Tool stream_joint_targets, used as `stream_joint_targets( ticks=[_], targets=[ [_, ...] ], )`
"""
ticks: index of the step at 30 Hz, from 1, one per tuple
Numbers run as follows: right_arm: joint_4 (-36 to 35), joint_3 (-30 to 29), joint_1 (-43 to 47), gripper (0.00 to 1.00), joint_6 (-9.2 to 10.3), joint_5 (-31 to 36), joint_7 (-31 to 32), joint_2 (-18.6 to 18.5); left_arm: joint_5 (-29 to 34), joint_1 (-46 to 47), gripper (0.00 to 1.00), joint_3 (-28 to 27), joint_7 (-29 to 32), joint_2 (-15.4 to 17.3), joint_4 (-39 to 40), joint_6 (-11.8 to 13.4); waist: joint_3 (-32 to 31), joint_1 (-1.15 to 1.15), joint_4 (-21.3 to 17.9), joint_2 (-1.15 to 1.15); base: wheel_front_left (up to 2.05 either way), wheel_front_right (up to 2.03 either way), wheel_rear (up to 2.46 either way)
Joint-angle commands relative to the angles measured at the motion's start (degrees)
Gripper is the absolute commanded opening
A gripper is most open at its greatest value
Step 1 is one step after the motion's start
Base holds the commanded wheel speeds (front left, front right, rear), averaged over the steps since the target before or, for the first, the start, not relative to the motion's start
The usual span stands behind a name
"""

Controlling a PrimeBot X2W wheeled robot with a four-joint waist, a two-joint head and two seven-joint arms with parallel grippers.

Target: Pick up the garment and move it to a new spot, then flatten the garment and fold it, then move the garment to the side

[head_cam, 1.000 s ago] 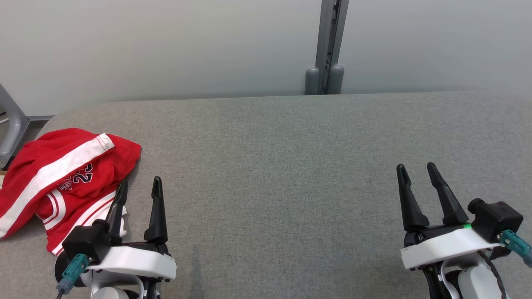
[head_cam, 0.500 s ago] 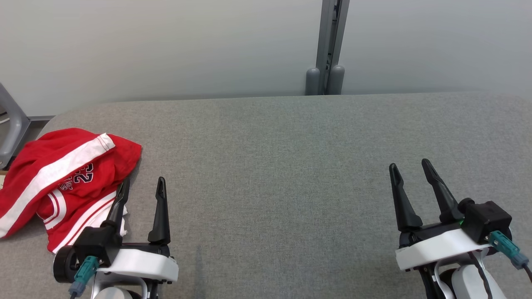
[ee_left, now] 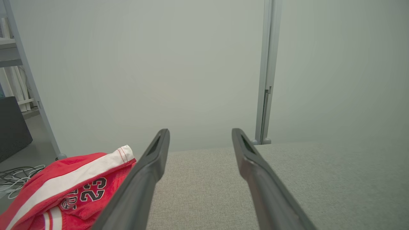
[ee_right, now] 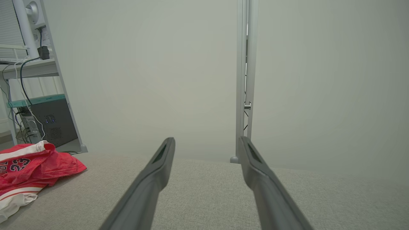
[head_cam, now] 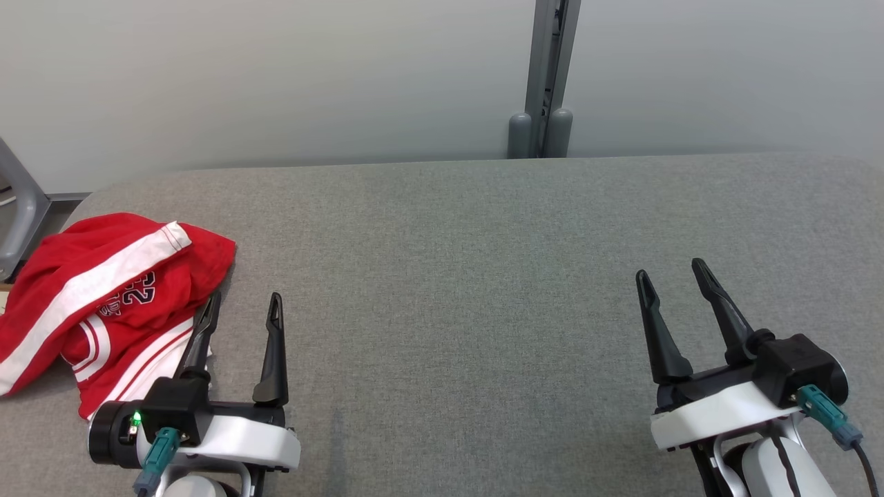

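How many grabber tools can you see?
2. The left dark two-fingered tool is at lower left by the crumpled red-and-white fabric garment; the right dark two-fingered tool is at lower right. None seem hidden.

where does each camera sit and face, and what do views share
Head view: on the head, looking down at the grey table; left pincer and right pincer, both open.
Left wrist view: on the left wrist, facing the wall along its fingers.
Right wrist view: on the right wrist, likewise, along its fingers.
Shared: all show the red garment.
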State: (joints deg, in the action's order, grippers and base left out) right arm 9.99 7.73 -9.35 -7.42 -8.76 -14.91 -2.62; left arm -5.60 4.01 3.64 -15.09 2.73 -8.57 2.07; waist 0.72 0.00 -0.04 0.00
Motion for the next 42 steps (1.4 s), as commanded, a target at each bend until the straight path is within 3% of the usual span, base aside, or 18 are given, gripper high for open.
stream_joint_targets(
  ticks=[1,18,27,42],
  targets=[
    [-0.15,-0.05,-0.42,1.00,-0.12,0.27,-0.42,-0.49,0.22,0.87,1.00,-0.09,-0.08,0.29,0.09,0.09,-0.01,0.00,-0.01,0.00,0.00,0.00,0.00],
    [0.19,0.20,-0.15,1.00,-0.12,-0.46,-0.37,-0.47,-0.54,0.91,1.00,-0.08,-0.07,0.28,-0.40,-0.07,-0.26,0.00,0.14,0.00,0.00,0.00,0.00],
    [1.04,1.03,0.39,1.00,-0.12,-2.75,-0.36,-0.43,-1.56,0.70,1.00,-0.15,-0.07,0.28,-0.73,-0.06,-0.66,0.00,2.27,0.00,0.00,0.00,0.00],
    [2.17,3.24,1.40,1.00,-0.12,-5.39,-0.36,-0.43,-2.42,-0.53,1.00,-1.24,-0.07,0.25,-2.15,-0.23,-1.98,0.00,13.77,0.00,0.00,0.00,0.00]
  ],
)
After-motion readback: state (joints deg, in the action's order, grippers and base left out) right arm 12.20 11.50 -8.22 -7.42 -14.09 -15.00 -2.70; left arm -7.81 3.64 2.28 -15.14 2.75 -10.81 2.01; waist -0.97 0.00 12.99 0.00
